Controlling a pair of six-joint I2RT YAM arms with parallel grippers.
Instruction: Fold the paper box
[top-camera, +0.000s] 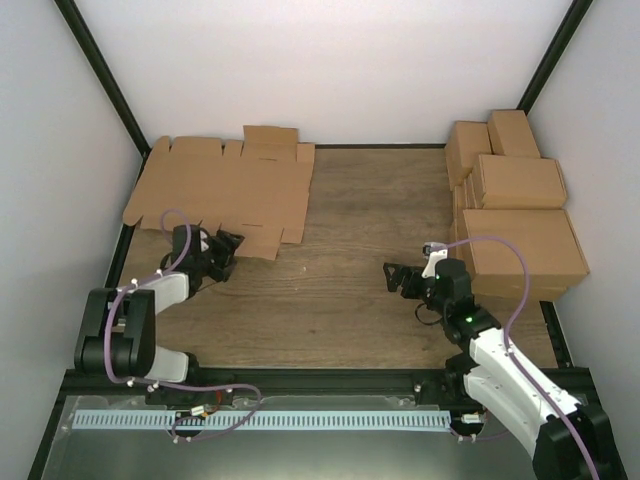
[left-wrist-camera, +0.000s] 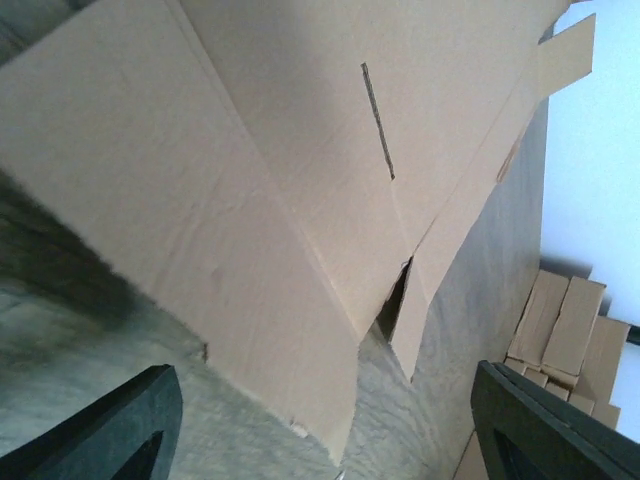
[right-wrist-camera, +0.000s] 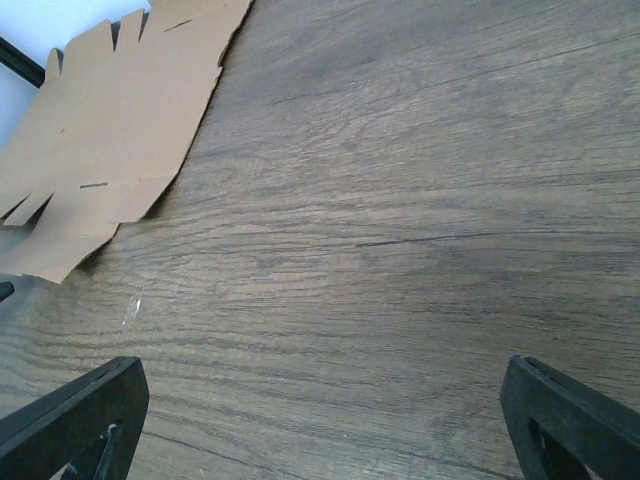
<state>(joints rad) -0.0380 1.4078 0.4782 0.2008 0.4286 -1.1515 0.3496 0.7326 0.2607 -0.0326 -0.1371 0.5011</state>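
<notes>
Right gripper hangs low over bare table, fingers spread and empty, well apart from the box. Left gripper, also spread and empty, sits just at the near edge of the box, a flat sheet at the far left. That edge flap rides slightly off the wood, so slip one finger beneath it, pinch, then drag the sheet centreward within both arms' reach. Cartons stacked far right need no touching.
</notes>
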